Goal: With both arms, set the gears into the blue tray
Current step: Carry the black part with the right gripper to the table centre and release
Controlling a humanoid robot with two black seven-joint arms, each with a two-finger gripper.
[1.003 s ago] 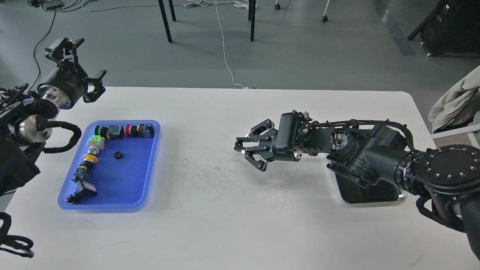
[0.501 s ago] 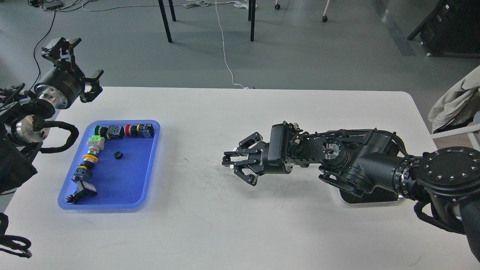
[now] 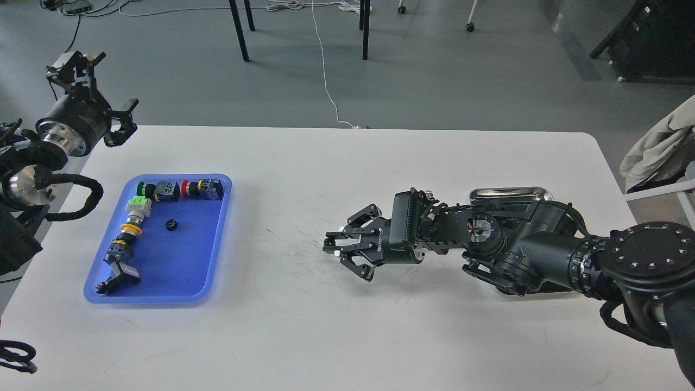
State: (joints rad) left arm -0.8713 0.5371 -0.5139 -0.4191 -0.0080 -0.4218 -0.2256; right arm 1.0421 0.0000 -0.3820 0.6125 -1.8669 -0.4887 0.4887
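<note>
Gear [image 3: 171, 224] in the blue tray [image 3: 187, 282], far from both sets of fingers.

One small black gear lies on the tray floor, well to the left of the right fingers [image 3: 347, 243] and below and to the right of the left fingers [image 3: 89, 81], touching neither. A bent row of switches [image 3: 138, 209] lines the tray's far and left sides, just beside the gear but apart from it. The right fingers hover over the bare desk [image 3: 304, 336] near its middle, pointing left toward the tray, drawn narrow; another small black gear is pinched between them. The left fingers are raised off the desk's far-left corner, spread wide and holding nothing. Behind the right arm, a silver tray [image 3: 510, 192] shows only its far rim.
</note>
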